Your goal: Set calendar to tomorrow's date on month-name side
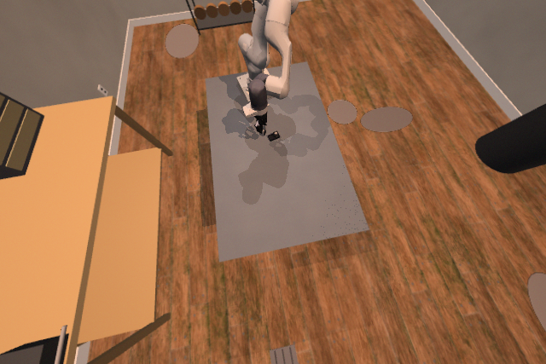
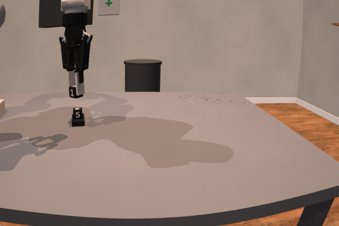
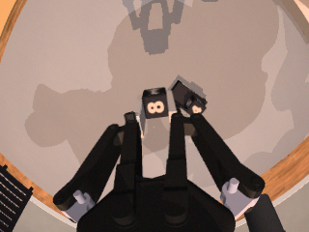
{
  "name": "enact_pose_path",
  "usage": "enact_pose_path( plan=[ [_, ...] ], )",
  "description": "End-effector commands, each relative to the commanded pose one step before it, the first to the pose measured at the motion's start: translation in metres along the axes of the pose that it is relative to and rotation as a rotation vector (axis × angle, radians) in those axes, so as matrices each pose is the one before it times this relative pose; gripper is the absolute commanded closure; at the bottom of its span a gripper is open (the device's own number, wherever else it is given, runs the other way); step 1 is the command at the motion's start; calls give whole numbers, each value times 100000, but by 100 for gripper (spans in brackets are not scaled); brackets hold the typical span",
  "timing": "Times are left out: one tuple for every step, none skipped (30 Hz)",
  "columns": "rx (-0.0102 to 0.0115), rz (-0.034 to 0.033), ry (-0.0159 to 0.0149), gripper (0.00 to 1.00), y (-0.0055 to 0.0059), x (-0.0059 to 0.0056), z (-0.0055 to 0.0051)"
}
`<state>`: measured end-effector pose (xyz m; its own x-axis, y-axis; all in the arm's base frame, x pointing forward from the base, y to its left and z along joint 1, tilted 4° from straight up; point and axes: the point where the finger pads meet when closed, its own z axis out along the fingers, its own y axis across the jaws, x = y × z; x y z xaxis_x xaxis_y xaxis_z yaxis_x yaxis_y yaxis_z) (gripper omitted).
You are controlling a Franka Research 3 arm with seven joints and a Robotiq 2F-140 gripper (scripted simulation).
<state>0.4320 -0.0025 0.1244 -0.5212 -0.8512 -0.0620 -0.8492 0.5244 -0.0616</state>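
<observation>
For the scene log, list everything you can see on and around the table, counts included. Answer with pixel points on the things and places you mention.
Grey table (image 1: 281,214) (image 2: 175,190): one, under the arm
Black number cube showing 1 (image 2: 72,92) (image 3: 155,106): one, raised between the fingers
Black number cube showing 5 (image 2: 77,114) (image 3: 195,108): one, in the tray
Small black tray (image 2: 78,123) (image 3: 181,92): one, on the table
Dark cylindrical bin (image 2: 142,77): one, beyond the table
White sign with green cross (image 2: 115,7): one, on the wall
Black-framed shelf rack (image 1: 223,25): one, behind the arm
Light wooden bench (image 1: 43,219): one, left in the top view
White arm (image 1: 277,16): one, above the table
Black two-finger gripper (image 1: 261,130) (image 2: 76,82) (image 3: 155,101): one, shut on the cube showing 1
</observation>
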Motion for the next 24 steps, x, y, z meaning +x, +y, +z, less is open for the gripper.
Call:
enact_pose_path(
  plan=[
    [-828,17401,736,83,-175,139,20],
    [-4,1125,0,83,-55,37,9],
    [-11,2890,0,83,-143,95,23],
    [-8,1957,0,83,-98,62,16],
    [-10,2146,0,83,-109,66,18],
    [-10,2105,0,83,-108,63,18],
    [-11,2072,0,83,-107,60,18],
    [-11,2121,0,83,-111,60,19],
    [-12,2088,1,83,-110,57,19],
    [0,0,0,83,0,0,0],
    [0,0,0,83,0,0,0],
    [0,33,0,83,-2,1,0],
    [-42,6619,3,83,-352,175,61],
    [-14,2068,1,83,-113,48,20],
    [-14,1991,1,83,-109,44,19],
    [-16,2160,2,83,-119,46,21],
    [-3,400,0,83,-22,8,4],
    [-29,3601,3,83,-201,73,36],
    [-17,2041,2,83,-115,38,21],
    [-18,2115,3,83,-120,37,22],
    [-19,2124,3,83,-121,35,22],
    [-5,595,1,83,-34,9,6],
    [-33,3470,6,83,-199,53,37],
    [-20,2028,4,83,-117,28,22]
  ],
)
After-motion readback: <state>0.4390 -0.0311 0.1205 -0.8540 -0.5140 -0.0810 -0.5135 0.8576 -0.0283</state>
